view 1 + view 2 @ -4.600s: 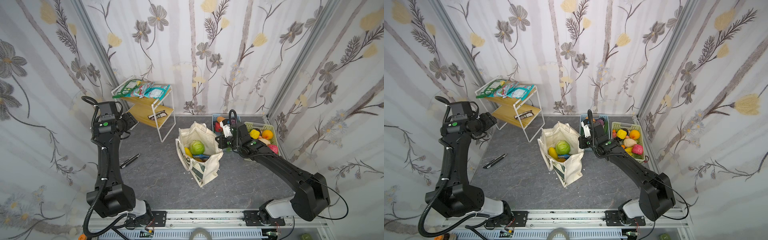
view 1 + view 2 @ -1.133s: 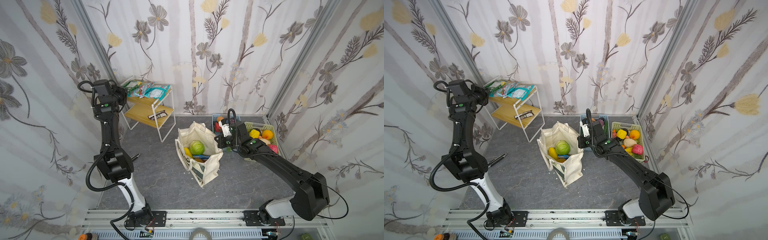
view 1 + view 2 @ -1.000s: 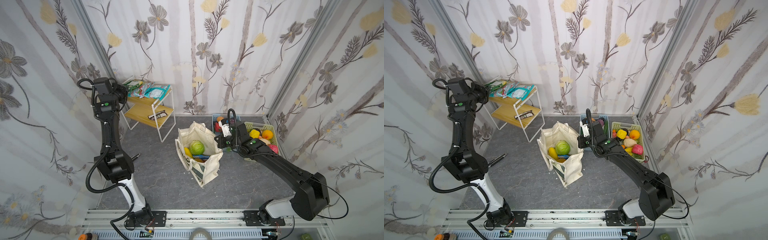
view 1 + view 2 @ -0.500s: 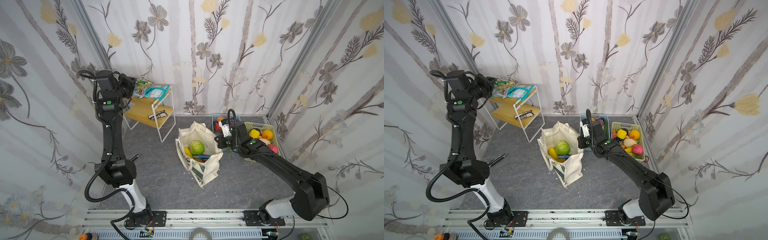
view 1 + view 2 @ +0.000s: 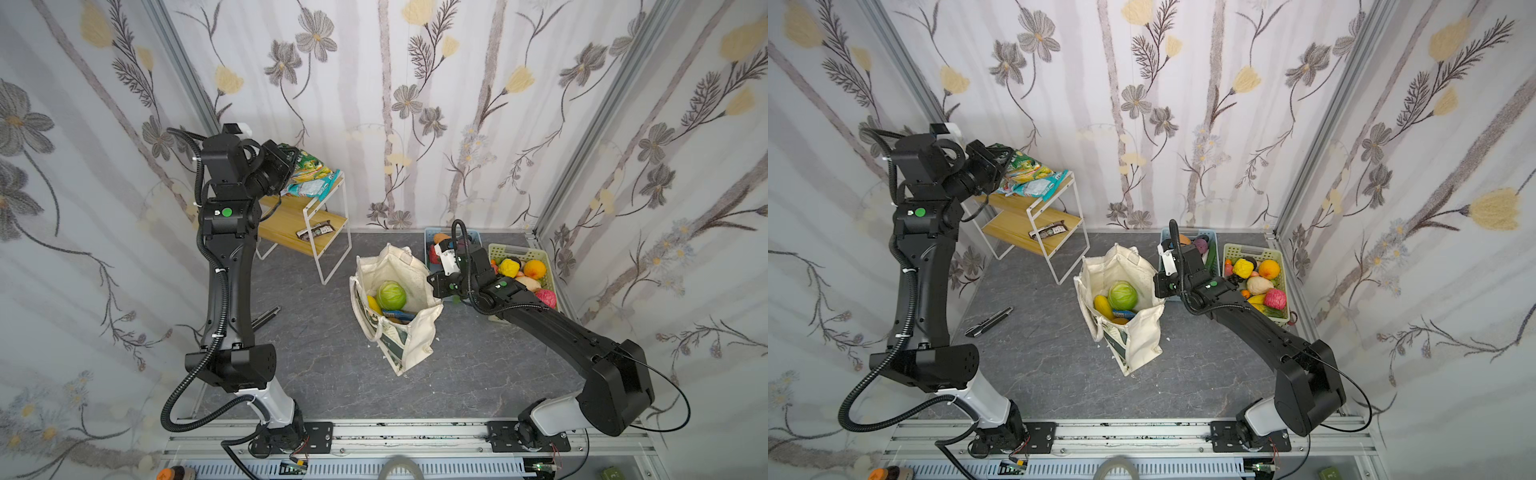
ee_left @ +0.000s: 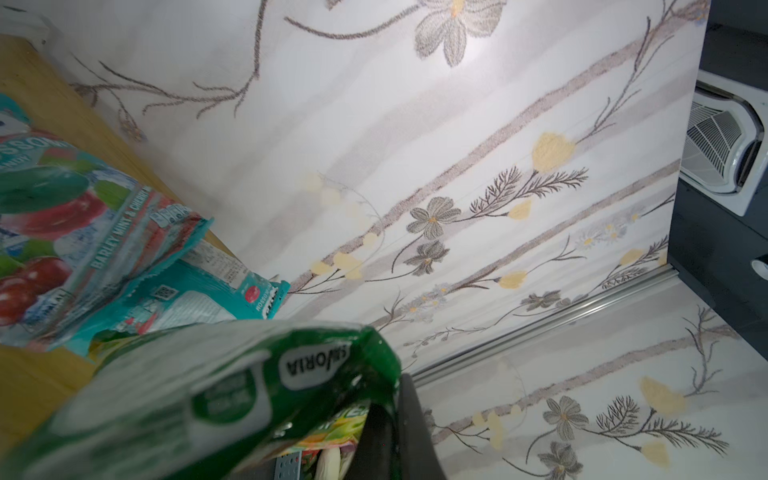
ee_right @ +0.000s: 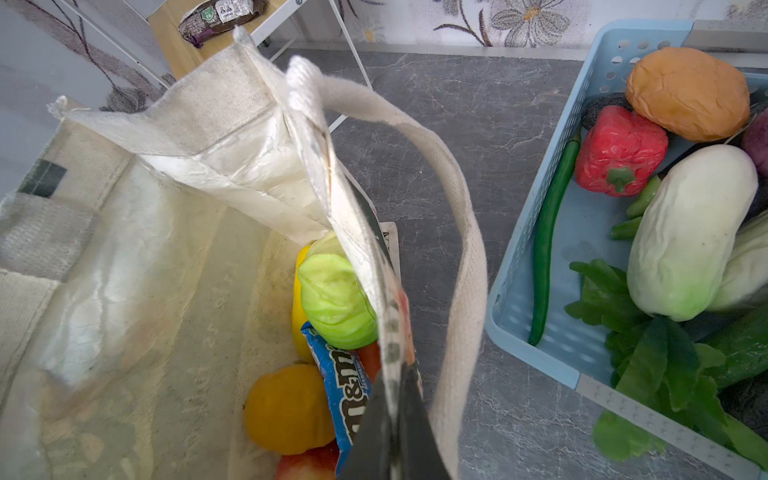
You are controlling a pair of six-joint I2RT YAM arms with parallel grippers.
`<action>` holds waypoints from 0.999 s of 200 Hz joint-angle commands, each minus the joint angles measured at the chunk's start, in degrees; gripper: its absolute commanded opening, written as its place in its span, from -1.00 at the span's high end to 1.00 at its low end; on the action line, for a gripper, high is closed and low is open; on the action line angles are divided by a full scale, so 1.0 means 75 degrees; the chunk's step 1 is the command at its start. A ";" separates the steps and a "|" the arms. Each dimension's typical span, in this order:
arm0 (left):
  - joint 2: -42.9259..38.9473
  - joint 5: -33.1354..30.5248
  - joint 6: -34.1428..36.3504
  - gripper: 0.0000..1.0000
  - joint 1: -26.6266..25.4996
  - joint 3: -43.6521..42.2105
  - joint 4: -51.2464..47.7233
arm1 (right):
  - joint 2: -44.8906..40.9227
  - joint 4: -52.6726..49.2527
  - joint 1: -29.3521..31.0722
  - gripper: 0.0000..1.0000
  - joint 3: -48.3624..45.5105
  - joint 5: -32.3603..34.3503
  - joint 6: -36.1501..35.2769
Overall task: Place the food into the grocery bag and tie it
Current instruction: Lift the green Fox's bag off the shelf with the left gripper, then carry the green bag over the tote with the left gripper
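Your left arm [image 5: 226,270] has climbed from low by the tabletop's [image 5: 316,365] left edge up to the rack [image 5: 291,220] in the back-left corner. The right arm [image 5: 540,328] and the grocery bag [image 5: 399,332] have not shifted.

The left gripper [image 6: 386,419] is clamped on one end of the green packet [image 6: 232,386], which tilts up off the rack's top shelf. The teal packets [image 6: 145,266] lie just beside it and partly under it. Lift straight up first so they are not dragged toward the shelf's edge. This thin foil looks slippery, so keep the pinch firm and move smoothly. Then swing across to the bag, which stands near the middle of the tabletop, and let go only once the packet hangs over the mouth.

The right gripper [image 7: 395,419] is closed on the bag's rim on the side facing the blue basket [image 7: 536,299], and that hold props the mouth wide. Hold that arm motionless, because soft canvas will likely fold shut if the rim slackens. The cabbage [image 5: 390,294], a yellow fruit [image 7: 286,409] and a blue packet [image 7: 345,374] already lie inside, so aim for the bare lining beside them.

The left arm stands nearly upright from the front rail, with its wrist bent over the shelf. The right arm reaches low and long from the front-right, and its gripper points down at the rim.
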 commanded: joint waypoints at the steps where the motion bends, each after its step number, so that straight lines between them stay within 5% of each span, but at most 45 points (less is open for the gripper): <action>1: -0.0162 0.0354 0.0258 1.00 -0.0282 -0.0107 0.0380 | 0.0035 0.0173 0.0011 1.00 -0.0002 -0.0066 0.0028; 99: -0.0698 0.0295 0.1283 1.00 -0.2311 -0.1473 0.0037 | 0.0081 0.0098 0.0024 1.00 0.0103 -0.0014 0.0046; 200: -0.1236 0.0011 0.1769 1.00 -0.3441 -0.3079 -0.0106 | 0.0120 0.0009 0.0021 1.00 0.0221 0.0059 0.0008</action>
